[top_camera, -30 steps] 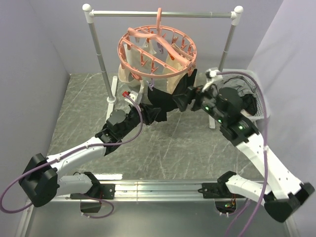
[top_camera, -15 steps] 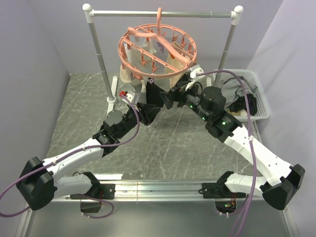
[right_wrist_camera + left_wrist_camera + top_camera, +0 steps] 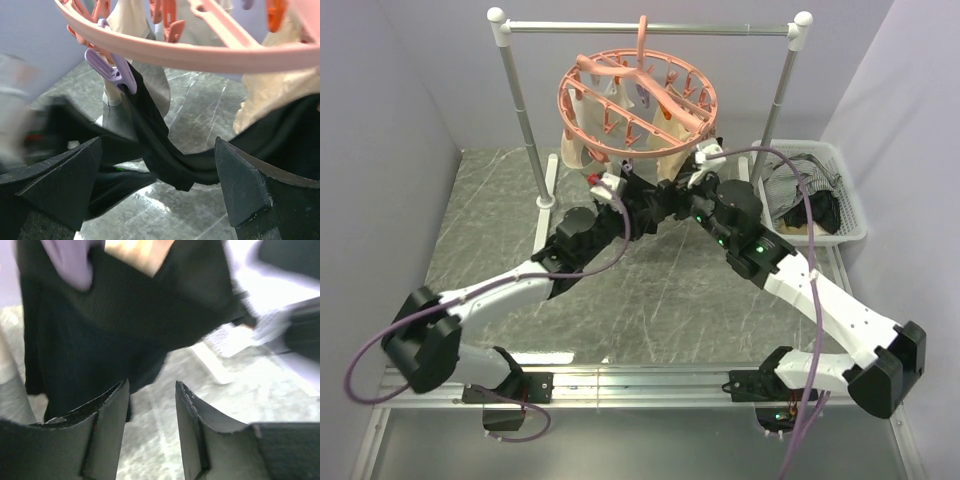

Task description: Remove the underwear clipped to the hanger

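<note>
Grey marbled worktop (image 3: 650,290), lavender walls. You've got both arms raised under the hanger (image 3: 660,97), which hooks on the silver rail (image 3: 570,28) above and beyond both claws.

Your left claw (image 3: 150,405): jaws apart with a narrow gap. Bare worktop shows through the gap and nothing is pinched. The black underwear (image 3: 115,325) sits just ahead of and above the tips. Its lower edge drops behind one finger (image 3: 107,425); can't tell if it touches.

Your right claw (image 3: 157,150): jaws spread wide, nothing clamped. The black underwear hangs from a purple clip (image 3: 112,70) up and left of this claw. From there it sags in a loop across the gap, just ahead of the tips. The hanger ring runs straight over the claw. Cream underwear (image 3: 270,95) is clipped up and right of it, behind the black fabric.

From the top camera, your two claws sit nearly tip to tip below the near rim of the ring, with the black fabric bunched between them. A white basket (image 3: 848,228) sits well to the right of the right claw, with dark and striped clothing in it.
</note>
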Robot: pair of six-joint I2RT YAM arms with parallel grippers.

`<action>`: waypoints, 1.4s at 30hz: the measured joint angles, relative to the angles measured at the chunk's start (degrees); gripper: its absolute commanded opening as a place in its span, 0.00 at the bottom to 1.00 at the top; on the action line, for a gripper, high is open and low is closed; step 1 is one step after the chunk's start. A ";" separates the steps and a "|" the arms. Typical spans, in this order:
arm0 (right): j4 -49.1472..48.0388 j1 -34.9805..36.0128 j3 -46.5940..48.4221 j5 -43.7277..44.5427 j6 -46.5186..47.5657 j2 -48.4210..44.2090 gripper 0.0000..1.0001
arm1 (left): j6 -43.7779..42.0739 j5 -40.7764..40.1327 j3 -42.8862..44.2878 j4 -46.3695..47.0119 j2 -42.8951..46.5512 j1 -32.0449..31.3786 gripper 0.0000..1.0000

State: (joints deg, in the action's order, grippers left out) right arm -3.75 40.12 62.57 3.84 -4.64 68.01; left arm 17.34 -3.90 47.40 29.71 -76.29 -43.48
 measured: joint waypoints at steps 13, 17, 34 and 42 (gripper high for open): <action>3.08 0.13 -7.02 3.89 -1.92 -17.05 1.00 | -4.92 -15.32 0.57 5.92 -13.44 0.00 0.54; 3.63 0.13 -8.04 3.85 -3.02 -18.62 1.00 | -6.88 -15.96 1.53 8.92 -16.87 0.28 0.54; 7.32 0.13 -10.71 3.91 -3.87 -20.44 1.00 | -5.64 -0.70 8.98 7.76 -20.72 4.92 0.00; 7.15 0.13 -9.75 3.93 -3.85 -16.85 1.00 | -1.36 5.11 0.66 9.07 -6.97 4.87 0.00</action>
State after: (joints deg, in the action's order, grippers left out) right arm 3.40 40.25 52.82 7.77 -8.49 51.16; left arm 15.99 1.21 48.05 38.79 -83.26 -38.61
